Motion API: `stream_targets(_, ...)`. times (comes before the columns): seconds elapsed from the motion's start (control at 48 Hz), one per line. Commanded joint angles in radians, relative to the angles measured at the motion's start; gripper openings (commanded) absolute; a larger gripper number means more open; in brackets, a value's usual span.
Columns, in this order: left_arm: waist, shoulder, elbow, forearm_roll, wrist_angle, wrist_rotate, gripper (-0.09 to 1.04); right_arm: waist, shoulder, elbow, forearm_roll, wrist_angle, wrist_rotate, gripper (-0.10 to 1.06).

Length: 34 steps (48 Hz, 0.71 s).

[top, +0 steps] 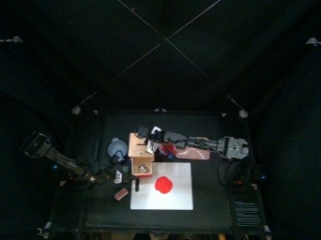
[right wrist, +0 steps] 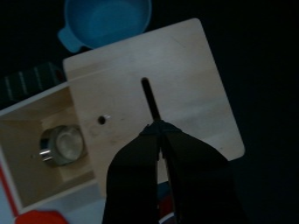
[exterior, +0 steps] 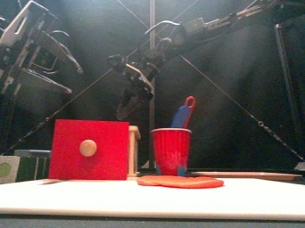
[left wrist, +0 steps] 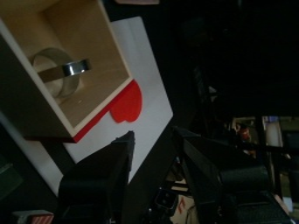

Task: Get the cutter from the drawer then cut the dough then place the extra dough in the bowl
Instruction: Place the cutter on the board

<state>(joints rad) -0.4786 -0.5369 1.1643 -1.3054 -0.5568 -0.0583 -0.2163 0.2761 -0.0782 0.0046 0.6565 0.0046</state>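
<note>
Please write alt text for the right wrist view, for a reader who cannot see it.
The right gripper, jaws shut, hangs over a pale wooden box whose open drawer holds the metal cutter; a blue bowl sits beside the box.

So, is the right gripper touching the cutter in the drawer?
Apart. In the right wrist view the cutter lies in the drawer, with the wooden box top between it and the right gripper.

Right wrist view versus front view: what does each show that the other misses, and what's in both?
Only the right wrist view: the metal cutter lying in the open drawer, and the blue bowl beside the box. Only the front view: the whole red cup with a blue knife standing in it. Both: the wooden box and at least part of the red cup.
</note>
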Motion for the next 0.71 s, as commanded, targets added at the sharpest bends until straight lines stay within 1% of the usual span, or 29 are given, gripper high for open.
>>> stream_targets(0.021, 0.014, -0.026, 0.021, 0.074, 0.0, 0.002, 0.78, 0.051, -0.051, 0.005, 0.005, -0.003, 0.003, 0.47)
stream_targets(0.125, 0.032, -0.034, 0.054, 0.103, 0.0, 0.002, 0.78, 0.091, -0.049, 0.02, -0.002, -0.012, 0.012, 0.63)
stream_targets(0.229, 0.043, -0.038, 0.077, 0.112, 0.002, 0.002, 0.78, 0.117, -0.049, 0.031, -0.002, -0.023, 0.014, 0.71)
stream_targets(0.354, 0.049, -0.044, 0.097, 0.112, 0.002, 0.003, 0.78, 0.141, -0.048, 0.037, 0.002, -0.052, 0.015, 0.72)
stream_targets(0.458, 0.049, -0.055, 0.11, 0.114, 0.002, 0.005, 0.78, 0.153, -0.037, 0.037, -0.002, -0.055, 0.017, 0.72)
stream_targets(0.708, 0.06, -0.063, 0.12, 0.115, 0.002, 0.005, 0.78, 0.149, -0.011, 0.029, 0.0, -0.06, 0.015, 0.73)
